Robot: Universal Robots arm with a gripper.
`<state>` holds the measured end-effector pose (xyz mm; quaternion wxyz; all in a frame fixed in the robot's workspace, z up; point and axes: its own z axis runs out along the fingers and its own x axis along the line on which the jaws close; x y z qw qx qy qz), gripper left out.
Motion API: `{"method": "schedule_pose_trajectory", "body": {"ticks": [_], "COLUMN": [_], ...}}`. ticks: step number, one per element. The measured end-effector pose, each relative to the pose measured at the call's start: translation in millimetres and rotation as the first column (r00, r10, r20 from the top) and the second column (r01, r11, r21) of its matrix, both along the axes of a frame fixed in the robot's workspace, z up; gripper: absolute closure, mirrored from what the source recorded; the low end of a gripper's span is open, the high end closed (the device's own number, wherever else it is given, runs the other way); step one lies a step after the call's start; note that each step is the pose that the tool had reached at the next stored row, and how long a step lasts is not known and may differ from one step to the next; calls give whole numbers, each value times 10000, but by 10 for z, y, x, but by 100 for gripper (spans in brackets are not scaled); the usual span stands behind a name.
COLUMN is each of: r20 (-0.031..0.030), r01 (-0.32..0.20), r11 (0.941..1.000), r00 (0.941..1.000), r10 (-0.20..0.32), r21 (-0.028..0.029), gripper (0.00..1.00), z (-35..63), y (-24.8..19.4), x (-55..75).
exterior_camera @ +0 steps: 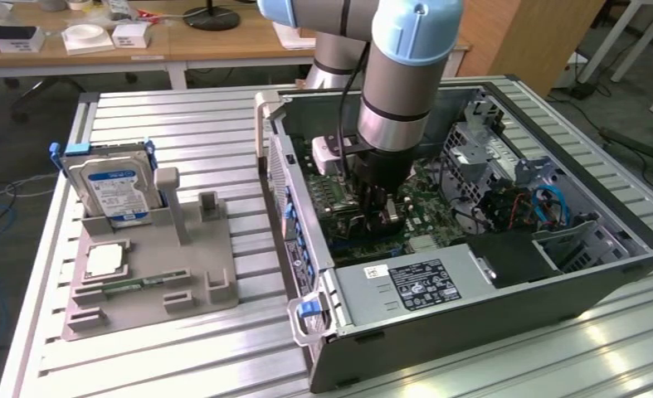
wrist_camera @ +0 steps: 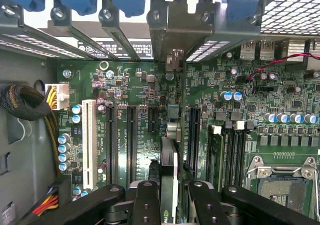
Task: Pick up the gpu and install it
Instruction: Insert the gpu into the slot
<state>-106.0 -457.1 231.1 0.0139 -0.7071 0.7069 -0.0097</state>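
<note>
gripper (wrist_camera: pixel 169 197) clamping gpu (wrist_camera: pixel 169 160) edge-on — above motherboard (wrist_camera: pixel 280 100)

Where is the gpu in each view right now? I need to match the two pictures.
Exterior view: the gpu hangs edge-on below the pincer, inside the open computer case, just above the motherboard.
Wrist view: the gpu is the narrow slab between the pincer's fingers, running up over the expansion slots.
Shared landmark: the green motherboard.

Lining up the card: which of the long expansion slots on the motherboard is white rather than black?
The white slot is the outermost of the row, on the side nearest the yellow-wired power connector; the other long slots are black.
</note>
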Motion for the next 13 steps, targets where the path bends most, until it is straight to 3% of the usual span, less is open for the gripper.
{"method": "schedule_pose_trajectory", "body": {"ticks": [7, 8, 9, 13], "r20": [6, 1, 1, 4], "r01": [5, 3, 1, 1], "r11": [10000, 10000, 10000, 10000], "r00": [10000, 10000, 10000, 10000], "r10": [-5, -3, -1, -1], "r21": [13, 2, 3, 2], "gripper": [73, 66, 66, 66], "z": [0, 7, 12, 91], "y": [2, 1, 0, 0], "x": [-2, -1, 0, 0]}}
